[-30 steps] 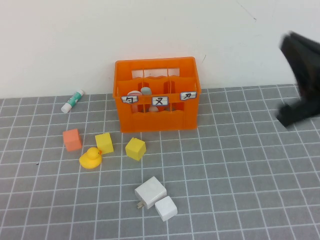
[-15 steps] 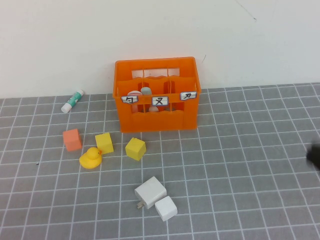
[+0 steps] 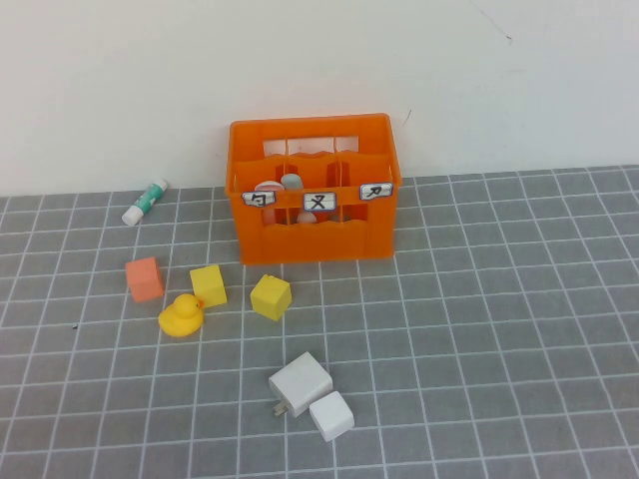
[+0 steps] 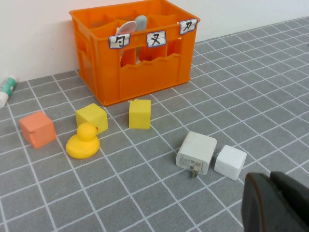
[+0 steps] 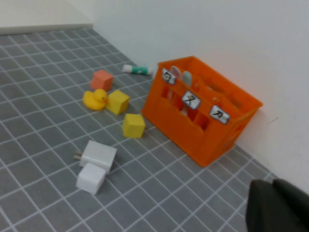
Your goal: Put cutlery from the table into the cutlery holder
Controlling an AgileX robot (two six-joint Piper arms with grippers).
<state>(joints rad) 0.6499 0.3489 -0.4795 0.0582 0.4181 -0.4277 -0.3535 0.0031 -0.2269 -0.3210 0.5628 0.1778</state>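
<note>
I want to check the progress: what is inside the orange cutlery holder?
In the cutlery holder, a pale pink spoon and a grey spoon stand, tops showing above the rim. Their lower parts are mostly covered by the wall. Left gripper and right gripper stay away.

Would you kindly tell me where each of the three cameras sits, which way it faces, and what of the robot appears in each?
High view: raised on the robot's side, angled down at the table and back wall; the orange cutlery holder is central; no arm shows.
Left wrist view: low above the table, facing the holder's labelled front; the left gripper is a dark shape at the edge.
Right wrist view: higher, off to the robot's right, looking obliquely at the holder; the right gripper fills a corner.
All three share the holder, the yellow duck and the white chargers.
</note>
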